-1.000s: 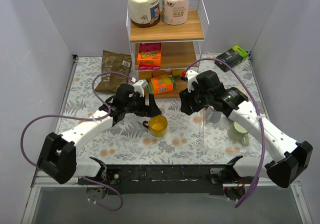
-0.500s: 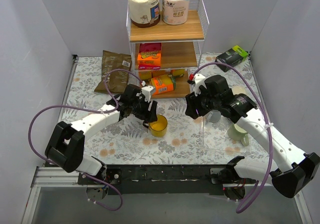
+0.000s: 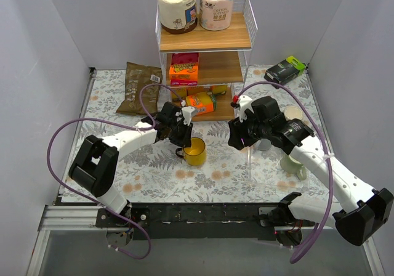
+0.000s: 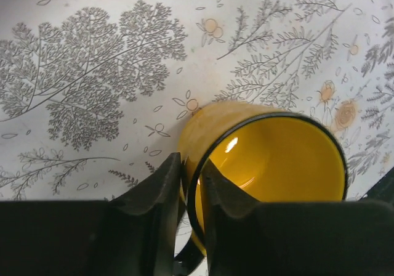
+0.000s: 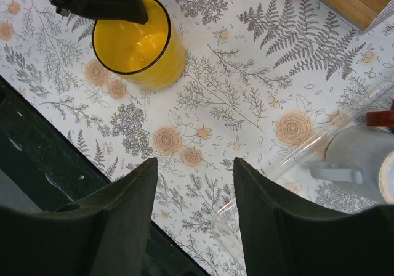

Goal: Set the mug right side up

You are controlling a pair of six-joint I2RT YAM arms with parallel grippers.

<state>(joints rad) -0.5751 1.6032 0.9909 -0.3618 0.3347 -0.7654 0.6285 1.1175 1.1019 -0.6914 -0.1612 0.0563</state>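
Yellow mug [image 3: 196, 153], glossy, dark-rimmed: stands on the floral-patterned bench [image 3: 154, 171] near its middle, mouth up, handle toward the left arm's side.

Left claw [image 4: 189, 186]: clamped on the mug's wall at the rim, one finger inside the mouth, the other outside against the yellow wall.

Right claw [image 5: 194, 208]: fingers wide apart, holding nothing, hanging above the bench to the right of the mug and apart from it.

Pale green ceramic mug [image 3: 294, 163]: on the bench, right side, beyond the right arm.

Grey cup [image 5: 357, 162]: just behind the green one, beside a clear plastic panel [image 3: 251, 165].

Wooden three-tier shelf with white wire frame [image 3: 206, 42]: far centre; orange snack boxes [image 3: 183, 66] on its tiers, two wrapped paper rolls [image 3: 177, 5] on top.

Brown foil pouch [image 3: 140, 88]: far left, lying flat.
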